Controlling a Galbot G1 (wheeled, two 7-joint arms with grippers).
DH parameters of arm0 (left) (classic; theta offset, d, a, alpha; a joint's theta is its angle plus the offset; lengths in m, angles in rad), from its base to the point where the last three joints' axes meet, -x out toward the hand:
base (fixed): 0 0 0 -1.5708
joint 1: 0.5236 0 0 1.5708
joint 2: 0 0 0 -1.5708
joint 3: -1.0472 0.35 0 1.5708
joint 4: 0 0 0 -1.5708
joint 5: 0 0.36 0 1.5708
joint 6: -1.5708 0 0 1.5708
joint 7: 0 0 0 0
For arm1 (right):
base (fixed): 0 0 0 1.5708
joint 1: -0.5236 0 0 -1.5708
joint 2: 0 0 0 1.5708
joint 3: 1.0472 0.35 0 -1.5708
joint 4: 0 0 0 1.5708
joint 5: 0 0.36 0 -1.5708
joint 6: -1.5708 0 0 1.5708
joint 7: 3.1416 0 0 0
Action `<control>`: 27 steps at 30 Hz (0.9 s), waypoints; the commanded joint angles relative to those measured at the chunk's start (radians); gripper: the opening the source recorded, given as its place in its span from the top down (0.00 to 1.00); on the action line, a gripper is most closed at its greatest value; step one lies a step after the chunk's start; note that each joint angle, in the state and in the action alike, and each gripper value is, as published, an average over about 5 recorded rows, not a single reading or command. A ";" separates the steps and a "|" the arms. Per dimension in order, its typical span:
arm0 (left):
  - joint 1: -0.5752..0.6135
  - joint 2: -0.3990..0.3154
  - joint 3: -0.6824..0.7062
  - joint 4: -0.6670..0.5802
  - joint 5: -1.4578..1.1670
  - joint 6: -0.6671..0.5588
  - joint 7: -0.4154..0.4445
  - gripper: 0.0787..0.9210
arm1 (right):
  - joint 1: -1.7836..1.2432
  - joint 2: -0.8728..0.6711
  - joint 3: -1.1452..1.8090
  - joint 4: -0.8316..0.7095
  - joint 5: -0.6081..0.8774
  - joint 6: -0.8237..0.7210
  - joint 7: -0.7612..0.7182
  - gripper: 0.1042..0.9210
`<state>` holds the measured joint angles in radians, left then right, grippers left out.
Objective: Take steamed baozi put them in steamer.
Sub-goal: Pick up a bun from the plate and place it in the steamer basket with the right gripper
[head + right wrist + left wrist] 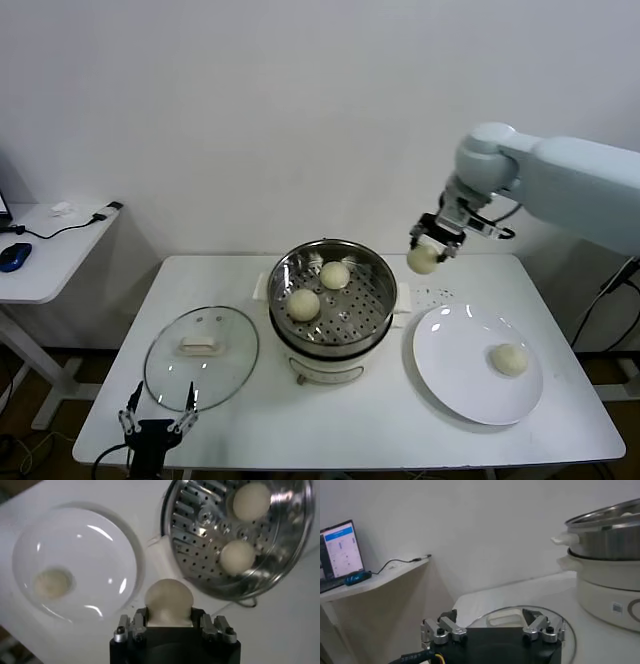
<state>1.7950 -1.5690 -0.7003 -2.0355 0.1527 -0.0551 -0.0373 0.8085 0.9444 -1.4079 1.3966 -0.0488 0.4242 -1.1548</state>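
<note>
Two cream buns (318, 289) are seated in the steel steamer (375, 335); one (422, 259) is held aloft beside it, one (509, 359) is left apart.

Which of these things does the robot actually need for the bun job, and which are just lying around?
Needed: held baozi in right tool; plate baozi; two baozi in steamer.
Lying about: glass lid, white plate, laptop, mouse.
</note>
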 commanded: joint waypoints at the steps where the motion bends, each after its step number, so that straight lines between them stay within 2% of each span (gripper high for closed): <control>1: 0.010 0.005 -0.004 0.001 -0.004 -0.001 0.001 0.12 | -0.006 0.247 0.035 -0.004 -0.108 0.173 0.008 0.43; 13: 0.011 0.025 -0.016 0.025 -0.017 -0.004 0.000 0.12 | -0.181 0.362 -0.011 -0.049 -0.110 0.187 0.028 0.42; 27: 0.003 0.031 -0.021 0.040 -0.023 0.001 0.000 0.12 | -0.262 0.361 -0.029 -0.064 -0.105 0.194 0.042 0.42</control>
<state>1.7971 -1.5388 -0.7209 -1.9985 0.1313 -0.0547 -0.0375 0.5950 1.2715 -1.4291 1.3391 -0.1469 0.6009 -1.1166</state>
